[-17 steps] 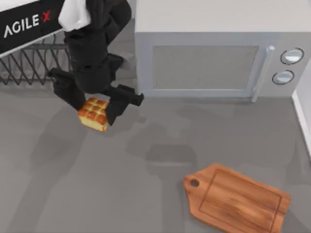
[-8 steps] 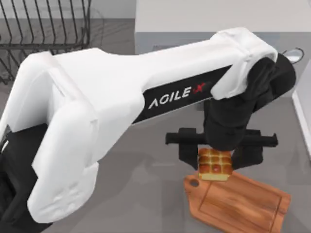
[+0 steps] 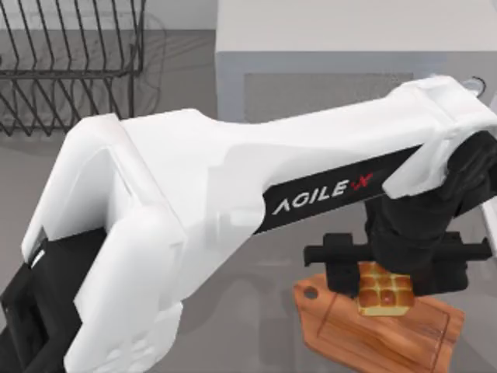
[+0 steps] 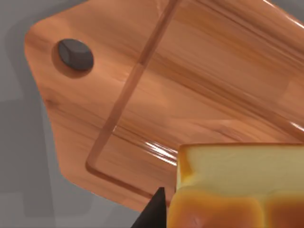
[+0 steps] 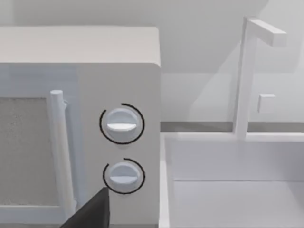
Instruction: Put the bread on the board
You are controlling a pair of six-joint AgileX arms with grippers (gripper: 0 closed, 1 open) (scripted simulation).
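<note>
The left tool (image 3: 384, 273) is seen in the top view reached far across to the right side of the bench (image 3: 233, 256), its two black fingers (image 3: 340, 268) closed on the bread (image 3: 384, 291) from either side. The bread is held over the board (image 3: 342, 338), above the part just inside the handle end; whether its underside is touching the wood or is still clear of it cannot be told from above. In the left wrist view the bread (image 4: 240, 183) is seen close up, pale on its side and browned on top, with a black fingertip (image 4: 153, 211) just beside it and the board (image 4: 156, 95) spread beneath, its border groove and the round hole (image 4: 75, 53) in the handle plainly shown.

The board is laid at an angle near the front right of the bench, handle end towards the left. Behind it a grey microwave (image 3: 326, 85) is set against the back, and a wire rack (image 3: 70, 62) is placed at the back left.

In the right wrist view the microwave's two dials (image 5: 121, 124) are faced, with a white sink (image 5: 232, 180) just beside them and a dark fingertip (image 5: 92, 211) of the right tool at the edge; its state cannot be told.
</note>
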